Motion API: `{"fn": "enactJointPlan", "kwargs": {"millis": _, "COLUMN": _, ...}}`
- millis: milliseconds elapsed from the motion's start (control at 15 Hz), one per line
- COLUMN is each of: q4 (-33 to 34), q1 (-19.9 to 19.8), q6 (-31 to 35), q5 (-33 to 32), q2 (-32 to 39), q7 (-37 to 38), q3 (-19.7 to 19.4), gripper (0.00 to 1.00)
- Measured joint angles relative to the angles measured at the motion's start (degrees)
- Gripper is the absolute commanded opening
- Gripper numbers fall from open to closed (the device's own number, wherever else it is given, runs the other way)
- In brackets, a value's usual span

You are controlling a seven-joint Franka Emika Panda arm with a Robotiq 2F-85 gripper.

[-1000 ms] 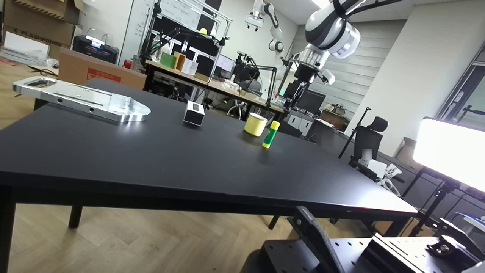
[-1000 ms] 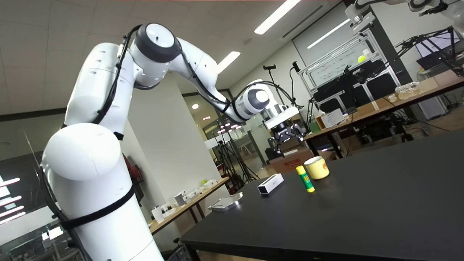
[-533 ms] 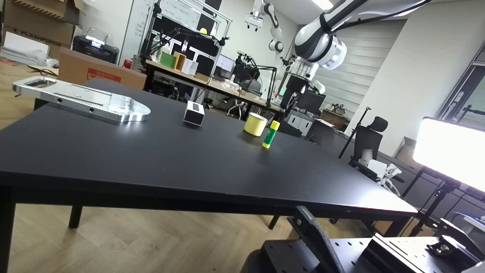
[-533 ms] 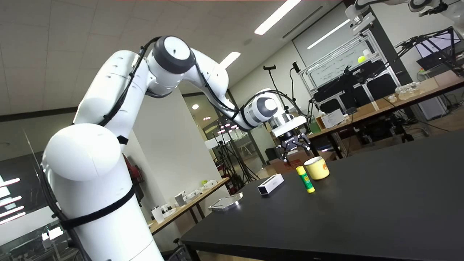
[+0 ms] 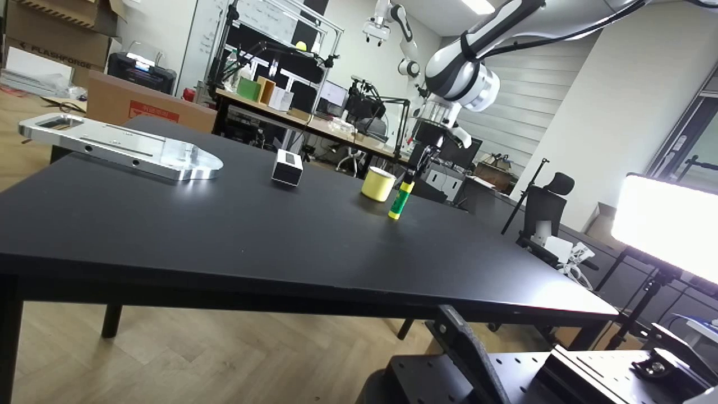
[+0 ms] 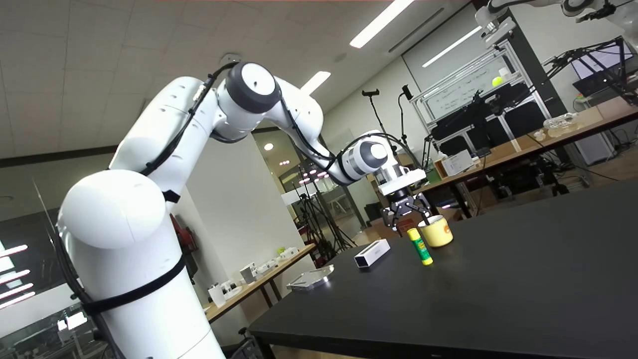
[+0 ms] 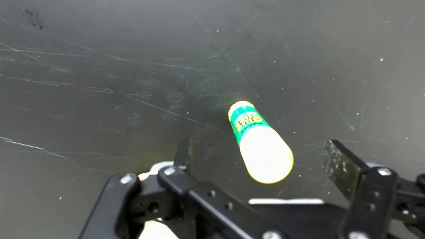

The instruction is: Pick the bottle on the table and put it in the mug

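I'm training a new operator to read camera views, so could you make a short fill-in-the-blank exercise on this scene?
1. In both exterior views, the bottle has a green middle and ____ ends.
2. It stands ____ on the table, not lying on its side.
3. Of the bottle and the small box, the one nearer the mug is the ____.
4. In the wrist view, the jaws of the tool are ____, not shut.

Missing words: yellow; upright; bottle; open.

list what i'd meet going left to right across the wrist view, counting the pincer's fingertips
Dark smudge → one fingertip → green bottle → opposite fingertip
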Motion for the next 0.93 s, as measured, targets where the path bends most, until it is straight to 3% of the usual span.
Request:
{"fn": "enactJointPlan", "kwargs": {"millis": 200, "q4": 1.23, "q1": -0.01, "q6": -1.30, "q5": 0.00, "q2": 1.12, "q7": 0.00, "q3": 0.27, "gripper": 1.00}}
{"fn": "enactJointPlan", "kwargs": {"millis": 267, "q4": 1.51, "q1": -0.02, "q6": -1.60, "q5": 0.00, "q2": 1.36, "q7": 0.00, "q3": 0.45, "gripper": 0.80}}
{"fn": "enactJointPlan", "kwargs": {"millis": 933, "q4": 2.08, "q1": 0.09, "q6": -1.69, "q5": 0.00, "q2": 2.10, "q7": 0.15, "q3": 1.34, "gripper": 0.11}}
